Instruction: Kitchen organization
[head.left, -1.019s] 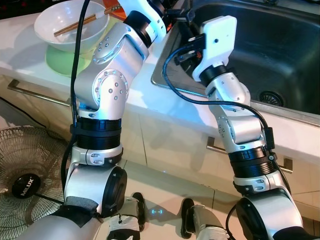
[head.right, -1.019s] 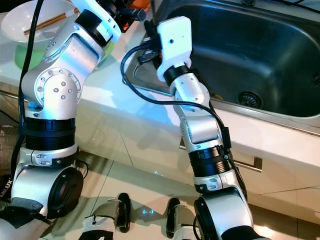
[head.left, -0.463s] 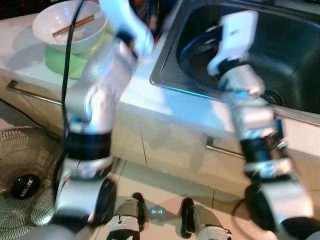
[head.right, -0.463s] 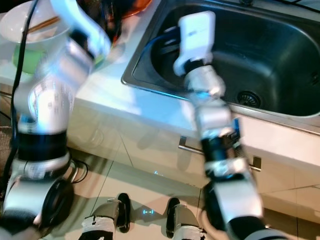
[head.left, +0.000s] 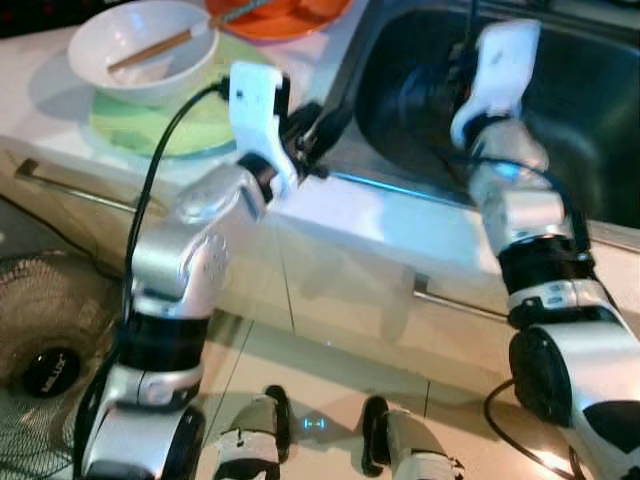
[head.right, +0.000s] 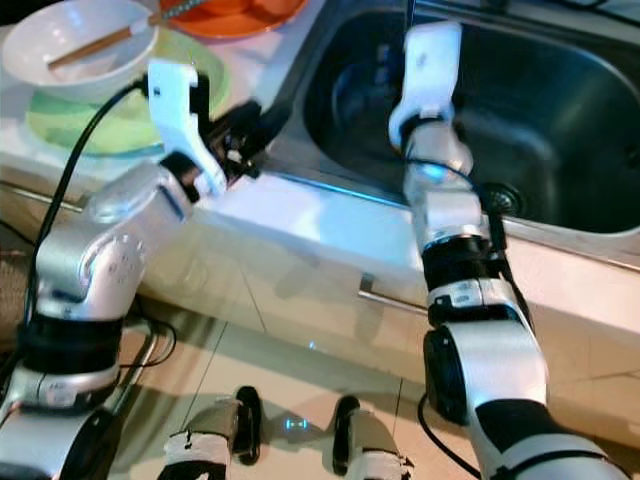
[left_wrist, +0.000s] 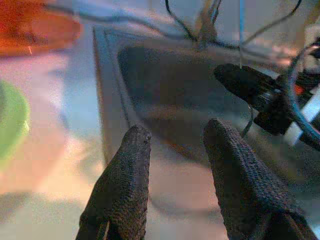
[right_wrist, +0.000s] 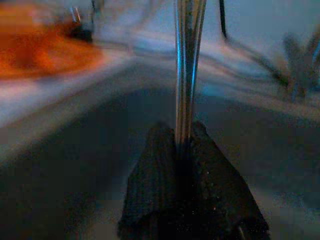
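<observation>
Right pincer (right_wrist: 186, 150) clamped on a slim, shiny metal utensil handle (right_wrist: 187, 70) above the dark steel sink (head.left: 600, 130), likely light, stiff and slippery, so best pinched low on the shaft; left pincer (left_wrist: 172, 145) parted and empty over the white desk (head.left: 400, 210).

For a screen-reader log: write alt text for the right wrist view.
The right gripper is shut on a slim shiny metal utensil handle, which rises straight out from between its black fingers above the dark steel sink. A blurred orange plate sits on the pale counter beyond the sink's rim.
</observation>
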